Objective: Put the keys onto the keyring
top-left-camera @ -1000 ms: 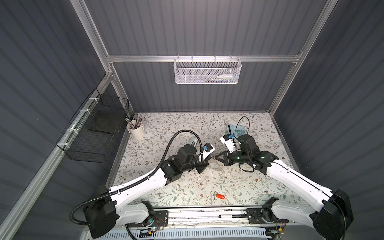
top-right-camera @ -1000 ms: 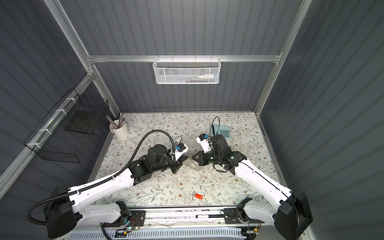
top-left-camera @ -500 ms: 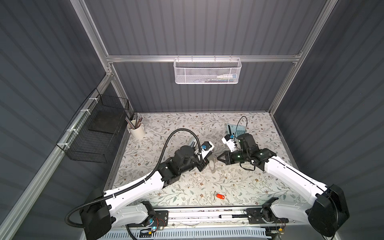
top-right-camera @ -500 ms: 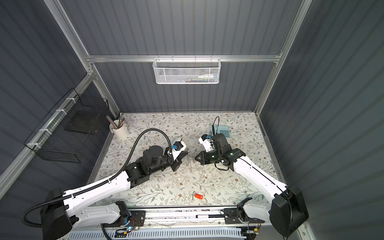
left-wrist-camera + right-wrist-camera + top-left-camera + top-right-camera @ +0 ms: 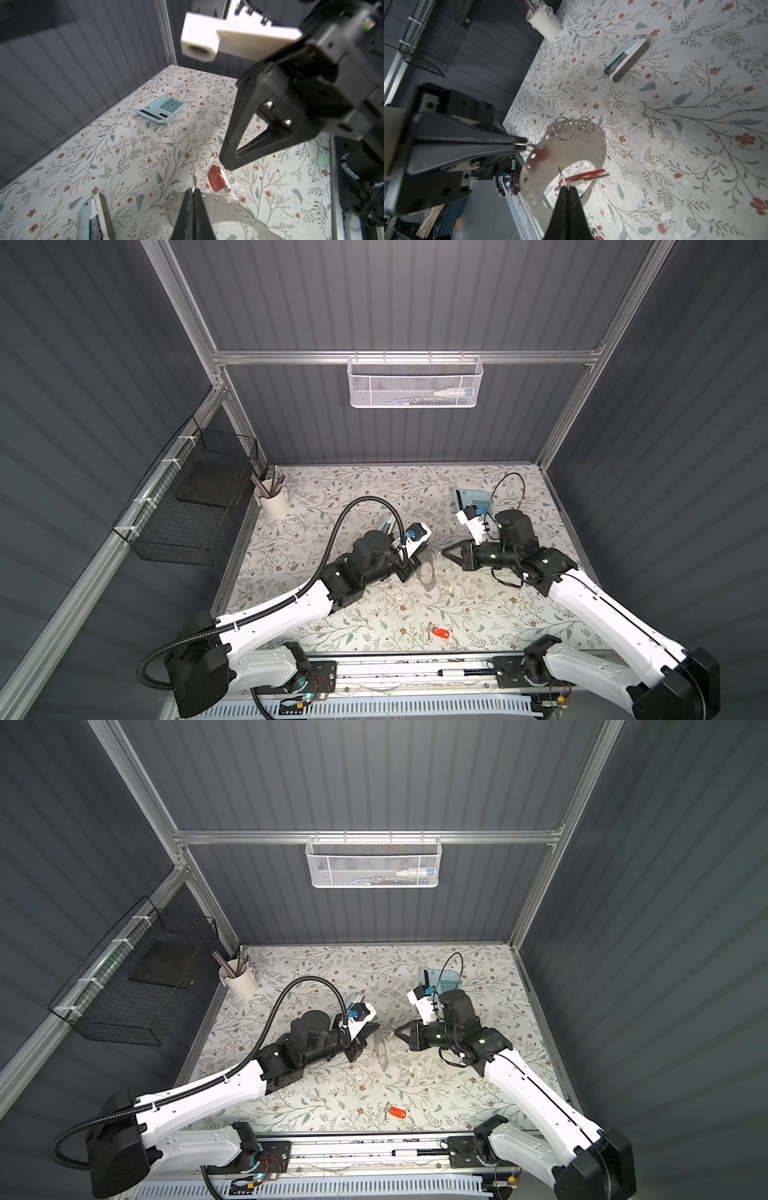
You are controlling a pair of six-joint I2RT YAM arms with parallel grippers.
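The keyring (image 5: 571, 145), a thin gray plate with holes along its rim, hangs above the table at mid-table in both top views (image 5: 426, 574) (image 5: 380, 1048). My left gripper (image 5: 526, 145) (image 5: 194, 190) is shut on a small wire ring at the plate's rim. My right gripper (image 5: 568, 188) (image 5: 444, 551) is shut on the metal loop of a red key (image 5: 583, 175) (image 5: 217, 179). That key hangs just in front of the plate's big opening. A second red key (image 5: 441, 632) (image 5: 397, 1112) lies on the table near the front edge.
A pale blue stapler (image 5: 626, 58) lies behind the left arm and a blue calculator (image 5: 161, 108) sits at the back right. A white cup of pencils (image 5: 272, 499) stands at the back left by a black wire basket (image 5: 191, 506). A white mesh basket (image 5: 413, 383) hangs on the back wall.
The two grippers were almost touching a second ago and now stand slightly apart. Both stay shut on what they hold.
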